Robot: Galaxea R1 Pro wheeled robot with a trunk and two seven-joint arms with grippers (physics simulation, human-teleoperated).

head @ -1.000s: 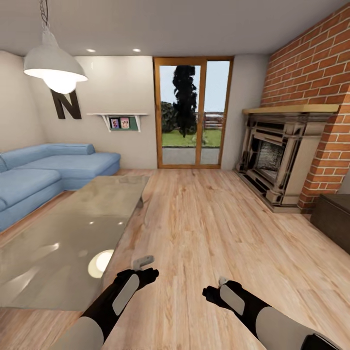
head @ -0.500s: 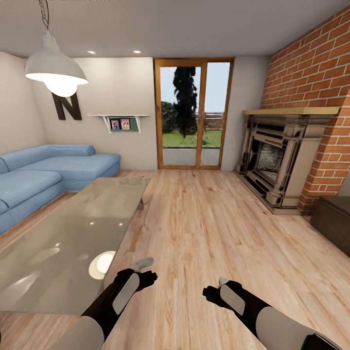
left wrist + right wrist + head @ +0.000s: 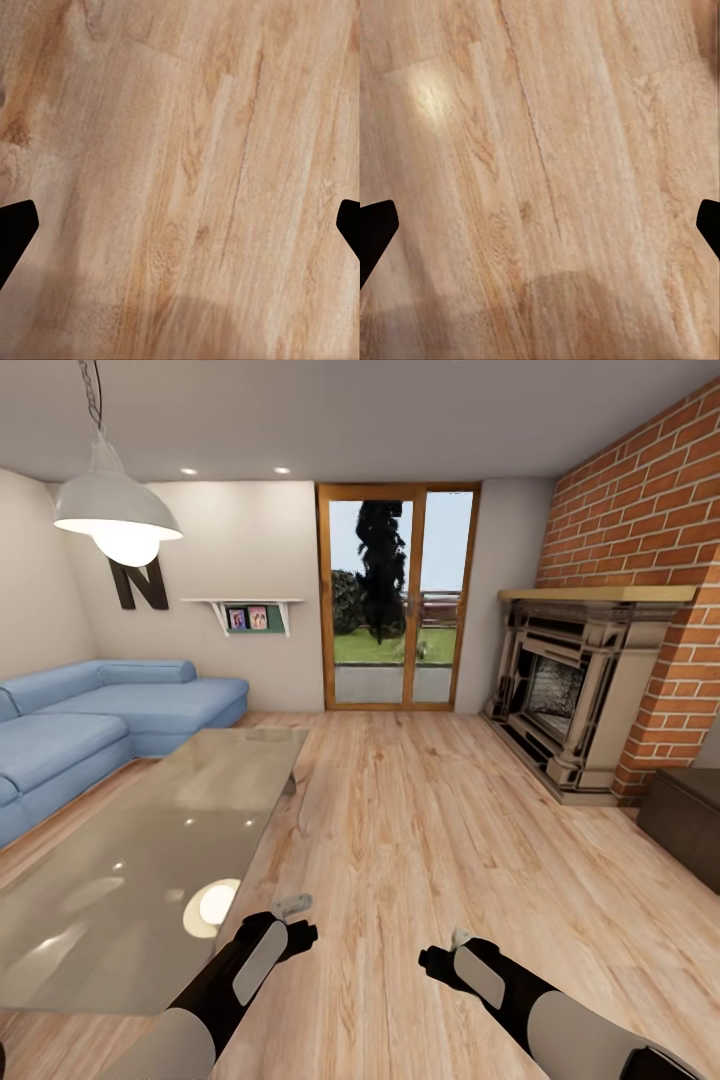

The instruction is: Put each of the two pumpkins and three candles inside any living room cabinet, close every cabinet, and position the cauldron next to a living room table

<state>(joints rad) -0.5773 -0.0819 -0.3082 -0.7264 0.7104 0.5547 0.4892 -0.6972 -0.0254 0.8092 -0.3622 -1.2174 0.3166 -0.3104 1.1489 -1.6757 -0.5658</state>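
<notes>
Over the bare wooden floor (image 3: pixel 420 830) you are holding both arms low and forward, the left gripper (image 3: pixel 292 920) at about 7 o'clock in the head view and the right gripper (image 3: pixel 445 958) at about 5 o'clock. In each wrist view the two black fingertips are sitting at opposite edges with only floorboards between them, so the left gripper (image 3: pixel 180 225) and the right gripper (image 3: pixel 540 225) are both spread wide and carrying nothing. A glass coffee table (image 3: pixel 150 860) is lying just beside your left arm, running toward 10 o'clock, with a blue sofa (image 3: pixel 90 720) beyond it. A lit pendant lamp (image 3: pixel 117 515) is hanging at 10 o'clock, and a glass patio door (image 3: pixel 398 595) is standing at 12 o'clock. A fireplace (image 3: pixel 575 680) is sitting against the brick wall (image 3: pixel 650 510) at 2 o'clock. The dark brown cabinet (image 3: pixel 685 815) is showing its near end at 3 o'clock, well apart from both grippers; whether its drawers are shut I cannot tell.
</notes>
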